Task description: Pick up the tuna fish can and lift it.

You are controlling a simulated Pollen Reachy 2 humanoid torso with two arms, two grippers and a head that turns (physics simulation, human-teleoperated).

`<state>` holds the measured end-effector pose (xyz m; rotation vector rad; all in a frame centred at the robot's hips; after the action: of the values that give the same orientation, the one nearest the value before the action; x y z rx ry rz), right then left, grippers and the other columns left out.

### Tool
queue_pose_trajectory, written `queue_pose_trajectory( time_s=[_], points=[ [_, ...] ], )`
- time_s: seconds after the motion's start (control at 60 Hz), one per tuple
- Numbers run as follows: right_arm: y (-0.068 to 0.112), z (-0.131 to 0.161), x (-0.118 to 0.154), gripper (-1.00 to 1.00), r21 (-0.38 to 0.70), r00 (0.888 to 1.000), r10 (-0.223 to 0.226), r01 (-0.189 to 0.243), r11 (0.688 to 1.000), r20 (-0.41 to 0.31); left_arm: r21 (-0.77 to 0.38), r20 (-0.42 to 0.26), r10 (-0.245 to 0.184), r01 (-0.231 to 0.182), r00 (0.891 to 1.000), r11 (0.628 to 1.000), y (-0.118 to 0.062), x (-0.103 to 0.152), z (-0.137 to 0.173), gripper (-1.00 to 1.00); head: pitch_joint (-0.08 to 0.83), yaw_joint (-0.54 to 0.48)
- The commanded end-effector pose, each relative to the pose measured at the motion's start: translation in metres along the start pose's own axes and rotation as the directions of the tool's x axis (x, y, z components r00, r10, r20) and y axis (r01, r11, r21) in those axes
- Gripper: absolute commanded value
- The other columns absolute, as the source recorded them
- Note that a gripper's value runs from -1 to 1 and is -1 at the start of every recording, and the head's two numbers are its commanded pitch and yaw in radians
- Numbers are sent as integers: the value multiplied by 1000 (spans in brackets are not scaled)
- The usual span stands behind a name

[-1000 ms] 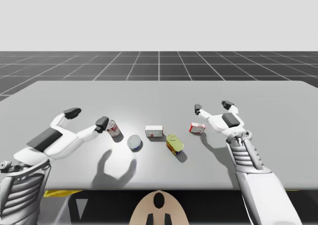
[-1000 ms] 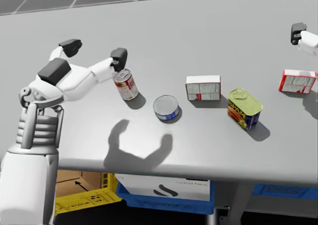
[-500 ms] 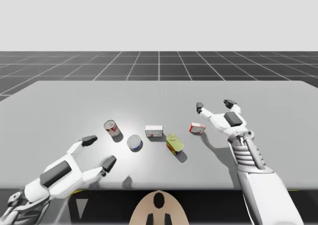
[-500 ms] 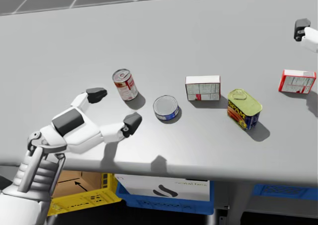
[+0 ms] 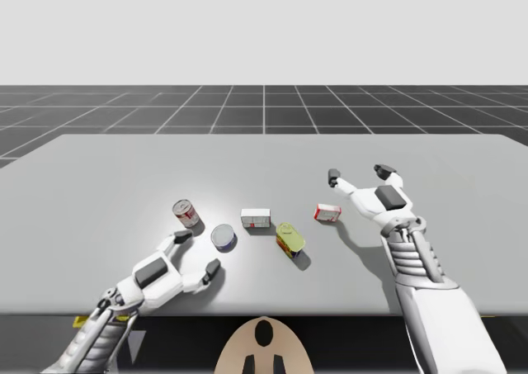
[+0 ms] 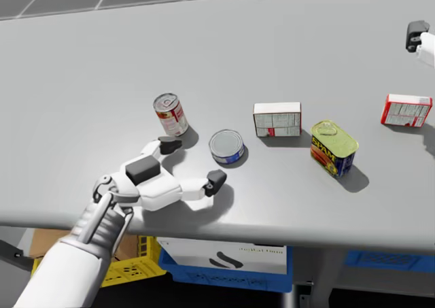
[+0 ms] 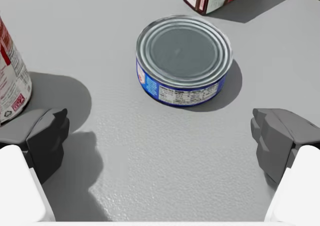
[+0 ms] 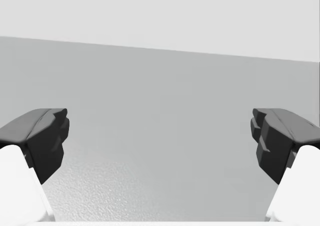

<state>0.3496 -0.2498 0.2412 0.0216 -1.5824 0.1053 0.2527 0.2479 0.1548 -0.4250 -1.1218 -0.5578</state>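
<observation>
Nearest me, at the table's (image 5: 124, 168) front edge, my left gripper (image 5: 197, 252) hovers low over the surface, its two fingers spread wide and holding nothing. The tuna fish can (image 7: 184, 59), a flat blue-sided tin with a silver lid, stands upright at about two o'clock from that gripper, just ahead of the fingertips and not yet between them. A taller red-and-white can (image 6: 170, 115) stands at about ten o'clock from the tuna fish can, close beside the outer side of one of my left gripper's fingers. Farther on, a white box (image 6: 277, 120) sits at two o'clock from the tuna fish can, and a yellow tin with a green lid (image 6: 333, 148) at three o'clock. Well apart, beyond a small red box (image 5: 327, 213), my right gripper (image 5: 357, 173) hangs wide open and empty. I judge this to be the approach step, the grasp not yet made. The next move calls for easing forward until the can lies between the fingers, keeping clear of the red-and-white can, then closing on the can's sides and raising it.
</observation>
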Motion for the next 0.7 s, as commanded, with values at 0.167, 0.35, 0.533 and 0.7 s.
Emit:
queue_pose_trajectory(
  time_s=[0.167, 0.35, 0.533, 0.7],
  points=[
    [-1, 1, 3, -1000, -3, 1000, -6, 6, 1000, 9, 18, -43, -10, 11, 999, 1000, -10, 14, -45, -1000, 747, 216],
    [-4, 1, 5, -1000, -4, 1000, -10, 10, 1000, 16, 25, -56, -7, 9, 998, 1000, -15, 19, -63, -1000, 748, 212],
    [-4, 2, 6, -1000, -4, 1000, -12, 12, 1000, 21, 23, -63, -25, 26, 998, 999, -19, 19, -71, -1000, 750, 207],
    [-5, 2, 7, -1000, -5, 1000, -12, 12, 1000, 24, 42, -63, -47, 50, 997, 998, -21, 14, -66, 974, 745, 208]
  ],
)
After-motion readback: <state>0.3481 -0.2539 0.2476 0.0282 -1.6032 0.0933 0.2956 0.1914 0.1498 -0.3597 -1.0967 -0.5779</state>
